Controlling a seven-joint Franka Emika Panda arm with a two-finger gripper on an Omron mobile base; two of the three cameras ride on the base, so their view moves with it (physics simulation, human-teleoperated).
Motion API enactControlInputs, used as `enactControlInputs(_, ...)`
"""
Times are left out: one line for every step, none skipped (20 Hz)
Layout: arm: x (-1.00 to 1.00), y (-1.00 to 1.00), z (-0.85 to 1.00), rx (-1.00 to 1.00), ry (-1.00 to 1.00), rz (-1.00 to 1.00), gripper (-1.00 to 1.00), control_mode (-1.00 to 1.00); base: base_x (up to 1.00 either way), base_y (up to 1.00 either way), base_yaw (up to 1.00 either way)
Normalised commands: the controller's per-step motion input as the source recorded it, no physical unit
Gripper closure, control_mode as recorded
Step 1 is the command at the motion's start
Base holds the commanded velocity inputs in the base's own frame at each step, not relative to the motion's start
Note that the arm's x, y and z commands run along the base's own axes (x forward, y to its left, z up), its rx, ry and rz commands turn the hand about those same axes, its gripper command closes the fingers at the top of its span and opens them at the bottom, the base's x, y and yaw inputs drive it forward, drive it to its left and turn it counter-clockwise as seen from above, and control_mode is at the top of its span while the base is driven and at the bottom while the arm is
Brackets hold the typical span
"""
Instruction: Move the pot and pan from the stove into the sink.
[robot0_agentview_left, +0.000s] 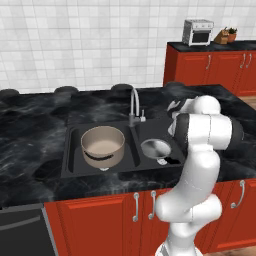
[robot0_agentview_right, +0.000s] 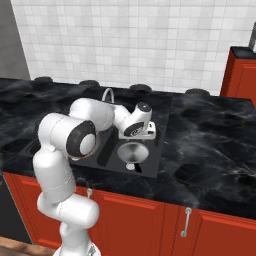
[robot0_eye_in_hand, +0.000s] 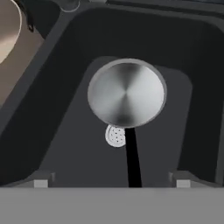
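Both vessels are sitting in the sink: pot left basin, pan right (handle toward camera); claw is hanging open above, holding nothing.

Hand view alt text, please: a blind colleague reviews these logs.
A shiny silver pan lies in a black sink basin, its straight black handle pointing toward the camera beside a small round drain. The open gripper hovers above; the pot sits in the neighbouring basin.

White tiled wall, red cabinets, black marbled counter
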Motion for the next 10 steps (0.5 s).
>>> enactControlInputs(-0.65,-0.04,0.63,0.05,-0.33,0.06,-1.00,-1.00,0.00,0.00,0.00)
enactControlInputs(-0.61,-0.06,0.53,0.07,-0.37,0.06,-1.00,-1.00,0.00,0.00,0.00)
enactControlInputs(-0.60,-0.09,0.44,0.09,-0.39,0.05,-1.00,-1.00,0.00,0.00,0.00)
enactControlInputs(-0.60,-0.09,0.43,0.10,-0.40,0.03,-1.00,-1.00,0.00,0.00,0.00)
enactControlInputs(-0.61,-0.08,0.42,0.11,-0.41,0.02,-1.00,-1.00,0.00,0.00,0.00)
enactControlInputs(-0.61,-0.08,0.42,0.12,-0.42,0.00,-1.00,-1.00,0.00,0.00,0.00)
enactControlInputs(-0.61,-0.08,0.42,0.12,-0.42,0.00,-1.00,-1.00,0.00,0.00,0.00)
enactControlInputs(-0.61,-0.08,0.41,0.12,-0.42,0.00,-1.00,-1.00,0.00,0.00,0.00)
enactControlInputs(-0.61,-0.07,0.41,0.13,-0.42,0.00,-1.00,-1.00,0.00,0.00,0.00)
enactControlInputs(-0.61,-0.05,0.39,0.14,-0.43,0.00,-1.00,-1.00,0.00,0.00,0.00)
